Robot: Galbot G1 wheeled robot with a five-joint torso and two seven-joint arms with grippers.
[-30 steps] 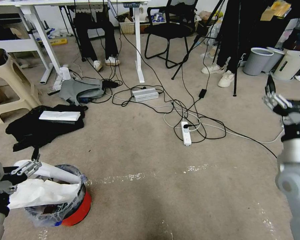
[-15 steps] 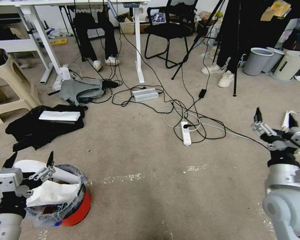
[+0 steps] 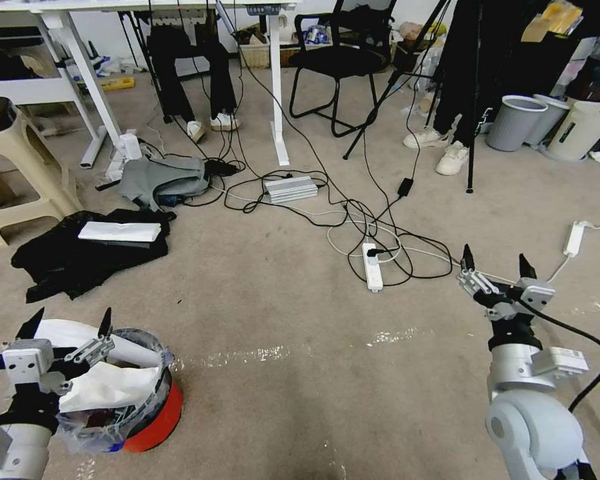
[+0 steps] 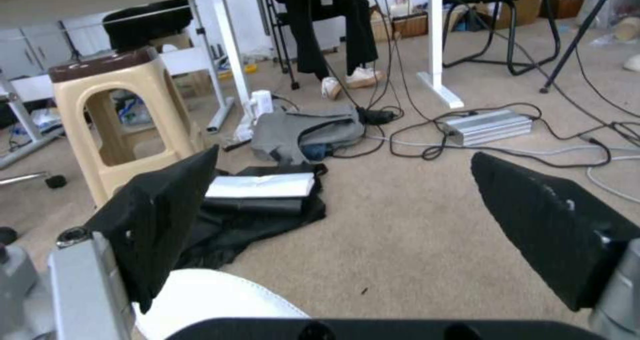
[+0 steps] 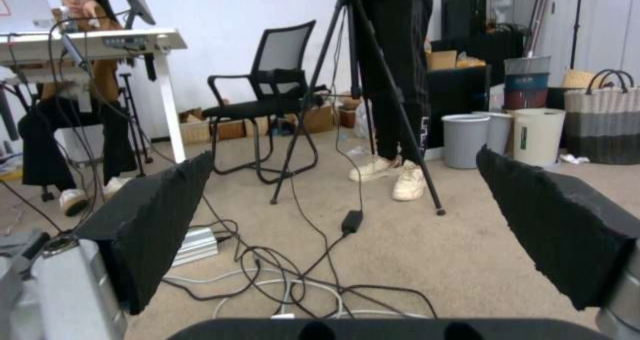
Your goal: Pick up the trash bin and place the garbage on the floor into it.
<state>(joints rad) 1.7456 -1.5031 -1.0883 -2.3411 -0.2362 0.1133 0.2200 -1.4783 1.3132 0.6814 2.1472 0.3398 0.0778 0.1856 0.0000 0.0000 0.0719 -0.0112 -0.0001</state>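
Observation:
The trash bin [image 3: 159, 417], red with a crinkled clear liner, sits on the floor [image 3: 300, 407] at the lower left of the head view. White paper garbage [image 3: 107, 388] fills its mouth, and a white curved piece [image 4: 213, 300] lies just below my left gripper in the left wrist view. My left gripper [image 3: 71, 317] hovers over the bin's left rim, open and holding nothing [image 4: 343, 200]. My right gripper [image 3: 495, 259] is at the lower right above bare carpet and cables, also open and holding nothing [image 5: 347, 205].
Black clothes [image 3: 80, 257] lie left of centre. Tangled cables with a white power strip [image 3: 372, 267] cross the middle. A beige stool [image 3: 13, 180], desk legs, a black chair [image 3: 340, 60], a tripod, people's legs and grey [image 3: 513, 121] and white [image 3: 580, 130] bins stand at the back. A tape line [image 3: 267, 353] crosses the carpet.
My right arm has come down and inward from the upper right to low over the carpet. The left gripper shifted slightly right over the bin's rim, and now hides the left part of the white paper.

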